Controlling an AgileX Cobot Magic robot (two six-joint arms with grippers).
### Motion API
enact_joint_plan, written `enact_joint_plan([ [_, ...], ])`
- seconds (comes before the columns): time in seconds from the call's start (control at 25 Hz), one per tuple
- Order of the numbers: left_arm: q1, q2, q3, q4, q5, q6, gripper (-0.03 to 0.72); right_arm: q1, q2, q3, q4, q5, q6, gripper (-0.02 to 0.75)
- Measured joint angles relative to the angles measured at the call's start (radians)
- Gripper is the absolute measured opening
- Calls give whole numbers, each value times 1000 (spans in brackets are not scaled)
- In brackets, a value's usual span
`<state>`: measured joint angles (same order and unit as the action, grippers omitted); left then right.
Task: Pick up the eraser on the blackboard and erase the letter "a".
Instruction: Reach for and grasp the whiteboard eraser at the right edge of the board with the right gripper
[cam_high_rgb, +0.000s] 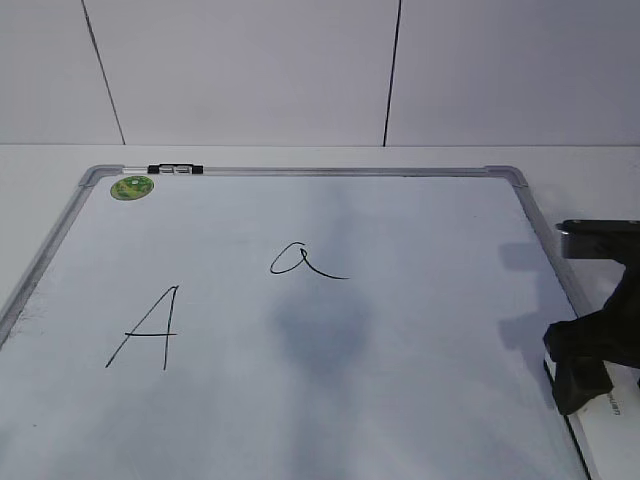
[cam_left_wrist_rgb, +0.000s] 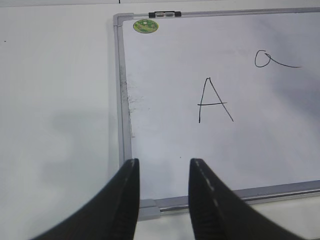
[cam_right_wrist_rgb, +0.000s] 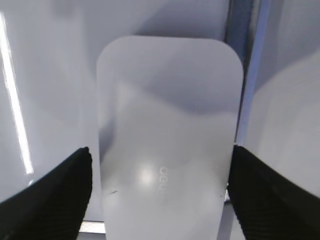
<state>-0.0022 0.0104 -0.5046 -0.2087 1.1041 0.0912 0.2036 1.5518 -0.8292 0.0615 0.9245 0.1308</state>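
The eraser (cam_right_wrist_rgb: 167, 135), a white oblong block with rounded corners and faint grey lettering, lies at the right edge of the blackboard (cam_high_rgb: 400, 380), against its frame. My right gripper (cam_right_wrist_rgb: 160, 190) is open wide, one black finger on each long side of the eraser. In the exterior view that gripper (cam_high_rgb: 585, 375) hangs low at the far right, and only a strip of the eraser (cam_high_rgb: 612, 420) shows below it. The letter "a" (cam_high_rgb: 300, 260) is drawn near the board's middle. My left gripper (cam_left_wrist_rgb: 164, 167) is part open and empty, above the board's near left corner.
A capital "A" (cam_high_rgb: 148, 328) is drawn left of the small letter. A round green sticker (cam_high_rgb: 132, 186) and a small black-and-white marker (cam_high_rgb: 175, 169) sit at the board's far left corner. The white table (cam_left_wrist_rgb: 55, 100) surrounds the board.
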Motion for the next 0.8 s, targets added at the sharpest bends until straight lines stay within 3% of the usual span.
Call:
enact_joint_plan([
  [0.8,0,0,0,0,0,-1,255,0,40,0,0,2,0,654],
])
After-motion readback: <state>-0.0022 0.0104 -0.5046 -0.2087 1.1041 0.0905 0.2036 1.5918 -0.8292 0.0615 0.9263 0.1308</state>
